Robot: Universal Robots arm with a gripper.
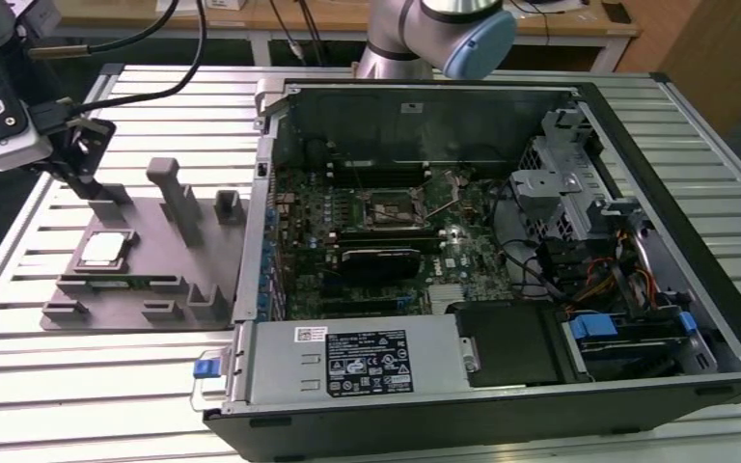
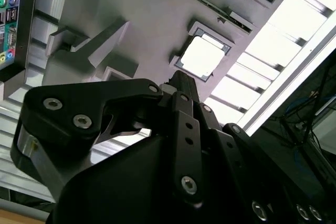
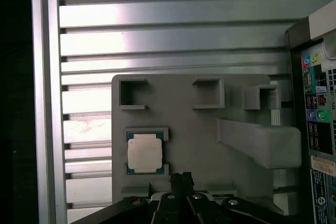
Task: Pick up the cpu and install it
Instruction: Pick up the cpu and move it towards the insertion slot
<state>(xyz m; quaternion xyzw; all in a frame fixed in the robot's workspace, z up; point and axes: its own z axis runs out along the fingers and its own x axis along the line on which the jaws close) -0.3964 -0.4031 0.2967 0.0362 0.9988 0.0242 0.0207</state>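
Note:
The cpu (image 1: 103,249) is a small square chip with a silvery top, lying flat in a recess of the grey holder tray (image 1: 151,289) at the exterior view's left. Both wrist views show the cpu (image 2: 202,57) (image 3: 144,152) in its recess. My gripper (image 1: 97,191) hangs above the tray's far part, a little behind the cpu and apart from it. Its dark fingers (image 3: 181,179) come together into one narrow tip (image 2: 181,80) with nothing between them. The open cpu socket (image 1: 394,205) sits on the motherboard inside the computer case.
The open computer case (image 1: 679,145) fills the middle and right of the slatted metal table (image 1: 36,376), with a power supply (image 1: 351,359) at its near side. Upright grey posts (image 1: 171,193) rise from the tray beside the cpu. The case's rear ports (image 3: 315,114) flank the tray.

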